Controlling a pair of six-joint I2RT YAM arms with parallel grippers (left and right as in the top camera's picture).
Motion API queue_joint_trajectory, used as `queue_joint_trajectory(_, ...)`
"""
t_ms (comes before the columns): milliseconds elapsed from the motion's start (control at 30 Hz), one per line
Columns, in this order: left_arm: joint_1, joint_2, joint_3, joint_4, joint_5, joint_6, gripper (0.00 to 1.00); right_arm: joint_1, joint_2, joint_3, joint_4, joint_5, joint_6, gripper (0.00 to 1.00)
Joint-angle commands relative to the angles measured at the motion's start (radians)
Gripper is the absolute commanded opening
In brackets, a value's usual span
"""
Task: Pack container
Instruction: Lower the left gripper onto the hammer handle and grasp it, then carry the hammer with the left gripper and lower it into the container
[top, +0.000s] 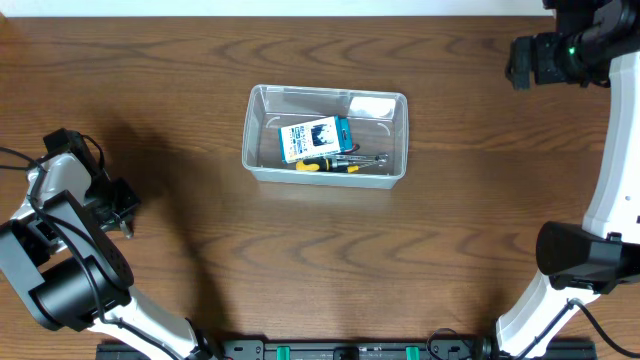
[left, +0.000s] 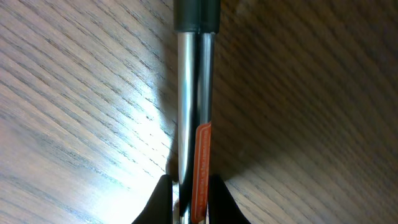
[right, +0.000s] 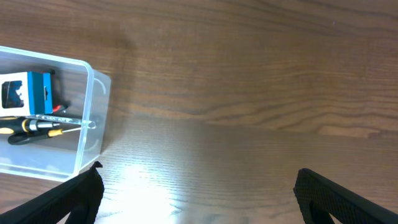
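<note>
The left pincer (left: 188, 203) is closed on a slim metal-shafted tool (left: 189, 93). The shaft sticks straight out ahead of the jaws, with an orange strip close to the fingers and a black end farthest from them. It looks low over the wooden table (top: 200, 60) (whether it is already off the wood I cannot tell).

The clear plastic container (top: 250, 130) sits well off to this pincer's right. It holds a blue-and-white box (top: 316, 138) and a yellow-and-black screwdriver (top: 325, 166).

The right pincer (right: 199, 199) hangs wide open and empty, with the container ahead and to its left.

To do this step well, I'd lift straight up first and carry the tool level. It should clear the rim, then be turned to lie along the bin's long side.
</note>
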Motion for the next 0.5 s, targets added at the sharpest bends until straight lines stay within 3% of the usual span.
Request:
queue_joint_trajectory(0, -0.003, 0.027, -0.027, 0.002, 0.034, -0.005, 0.06, -0.006, 0.006, -0.005, 0.002, -0.008, -0.008, 0.99)
queue_joint_trajectory(300, -0.013, -0.003, -0.007, -0.011, 0.04, 0.037, 0.06, -0.008, 0.006, -0.005, 0.002, -0.008, -0.008, 0.99)
queue_joint_trajectory(467, -0.07, -0.104, 0.044, -0.087, 0.137, 0.206, 0.06, -0.007, 0.006, -0.005, -0.002, -0.008, -0.007, 0.99)
